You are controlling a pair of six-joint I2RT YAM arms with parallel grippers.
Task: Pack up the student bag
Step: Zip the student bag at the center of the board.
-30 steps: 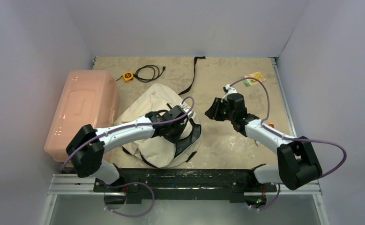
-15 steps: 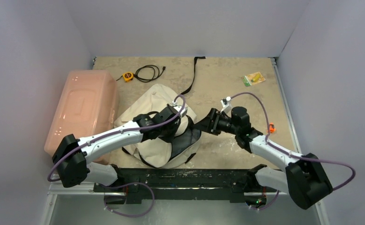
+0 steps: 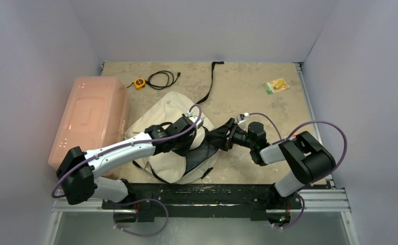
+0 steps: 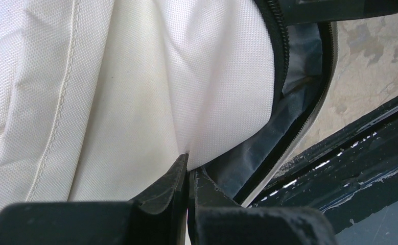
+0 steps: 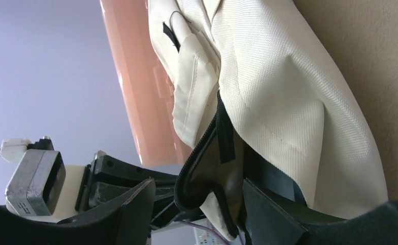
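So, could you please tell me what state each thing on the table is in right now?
student bag: lying on the table, main compartment unzipped and gaping.
left gripper: shut, pinching the bag's cream fabric by the opening.
right gripper: open, jaws either side of the bag's zipper rim.
pink bin: no opening showing from above, beside the bag.
black cable: loosely coiled.

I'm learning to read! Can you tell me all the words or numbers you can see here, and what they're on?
No text here can be read.
The yellow-and-green packet: anything printed on it is too small to read.
The yellow tape measure: any label is too small to read.
The student bag and the pink bin: no words or numbers show on them.
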